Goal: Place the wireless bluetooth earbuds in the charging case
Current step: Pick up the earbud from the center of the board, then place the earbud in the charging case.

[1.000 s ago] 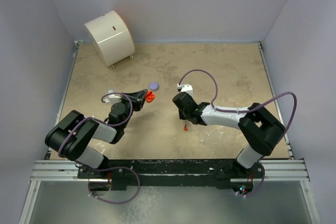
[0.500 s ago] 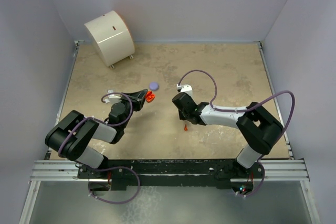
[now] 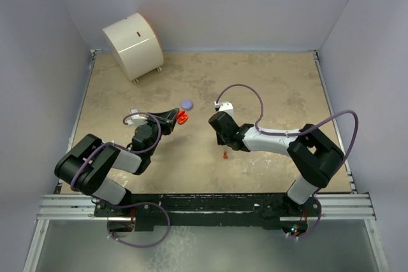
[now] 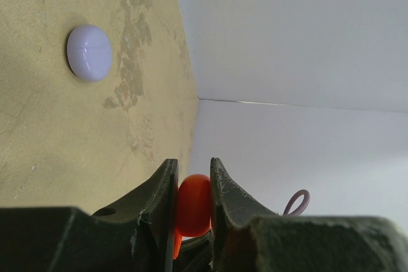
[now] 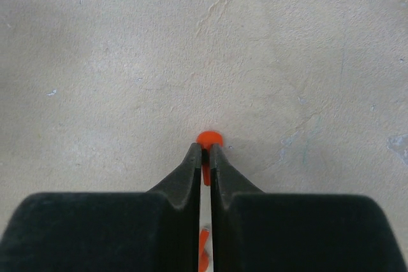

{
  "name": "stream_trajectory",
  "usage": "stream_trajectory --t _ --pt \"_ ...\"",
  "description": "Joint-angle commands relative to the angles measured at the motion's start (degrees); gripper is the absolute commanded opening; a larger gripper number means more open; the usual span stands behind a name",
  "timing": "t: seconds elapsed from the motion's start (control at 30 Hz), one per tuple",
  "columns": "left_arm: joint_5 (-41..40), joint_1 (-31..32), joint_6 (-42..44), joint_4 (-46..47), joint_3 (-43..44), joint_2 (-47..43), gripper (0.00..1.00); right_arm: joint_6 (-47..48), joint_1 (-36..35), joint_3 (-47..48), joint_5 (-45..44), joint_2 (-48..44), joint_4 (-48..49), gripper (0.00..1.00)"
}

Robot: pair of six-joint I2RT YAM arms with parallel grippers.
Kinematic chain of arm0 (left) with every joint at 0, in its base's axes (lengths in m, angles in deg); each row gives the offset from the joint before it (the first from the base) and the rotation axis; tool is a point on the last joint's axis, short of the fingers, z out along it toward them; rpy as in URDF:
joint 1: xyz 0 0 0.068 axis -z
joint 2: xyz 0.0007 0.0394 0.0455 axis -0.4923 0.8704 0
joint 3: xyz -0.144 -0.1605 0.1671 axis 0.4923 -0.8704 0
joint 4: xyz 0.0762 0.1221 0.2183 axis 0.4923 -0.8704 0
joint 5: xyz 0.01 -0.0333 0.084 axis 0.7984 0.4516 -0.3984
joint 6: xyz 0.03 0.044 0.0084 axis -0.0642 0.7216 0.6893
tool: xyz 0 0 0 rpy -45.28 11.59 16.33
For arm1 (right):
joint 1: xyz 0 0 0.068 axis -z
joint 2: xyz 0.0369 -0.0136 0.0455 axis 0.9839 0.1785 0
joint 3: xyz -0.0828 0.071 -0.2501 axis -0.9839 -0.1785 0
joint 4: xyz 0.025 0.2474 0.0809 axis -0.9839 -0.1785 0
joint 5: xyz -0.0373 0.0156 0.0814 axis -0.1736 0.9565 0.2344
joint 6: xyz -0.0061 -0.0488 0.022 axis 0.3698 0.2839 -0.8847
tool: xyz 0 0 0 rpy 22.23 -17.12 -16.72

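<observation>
Our right hand (image 5: 204,147) is pinched shut on a red-orange earbud (image 5: 208,138), low on the surface (image 5: 127,62); our left hand (image 4: 193,165) squeezes the red-orange case (image 4: 193,205); the earbud looks tiny, light, hard and slippery, so we think holding its thin stem is best.

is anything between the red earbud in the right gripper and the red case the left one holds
Nothing visible. Only bare tabletop lies between the red earbud in the right gripper and the red case in the left gripper. The lilac case sits farther back, off that path.
</observation>
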State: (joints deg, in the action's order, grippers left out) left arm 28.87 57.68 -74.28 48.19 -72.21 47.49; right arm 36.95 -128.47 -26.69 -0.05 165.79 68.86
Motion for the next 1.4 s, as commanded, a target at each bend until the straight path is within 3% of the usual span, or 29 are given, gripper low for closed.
stream_trajectory --t 0.0,0.23,0.43,0.8,1.13,1.37 --pt "-0.5 -0.3 -0.6 3.9 -0.4 -1.4 0.0 -0.1 -0.4 1.9 -0.8 0.0 0.0 0.0" --pt "-0.3 -0.3 -0.7 3.7 0.0 -1.7 0.0 0.9 -0.4 1.9 -0.9 -3.9 2.0 0.0" --pt "-0.1 -0.3 -0.7 2.9 0.3 -2.4 0.0 4.1 -0.4 -0.5 -0.9 -10.6 10.1 0.0" --pt "2.0 -0.2 -3.5 0.9 3.2 -3.4 0.0 12.5 -0.2 -12.2 2.3 -25.4 42.2 0.0" --pt "2.8 0.7 -8.0 0.2 6.5 -3.2 0.0 20.5 -0.2 -19.8 7.6 -23.0 73.3 0.0" --pt "2.0 2.1 -8.6 -2.7 8.1 -3.3 0.0 23.5 -0.2 -21.5 9.3 -17.6 86.3 0.0"
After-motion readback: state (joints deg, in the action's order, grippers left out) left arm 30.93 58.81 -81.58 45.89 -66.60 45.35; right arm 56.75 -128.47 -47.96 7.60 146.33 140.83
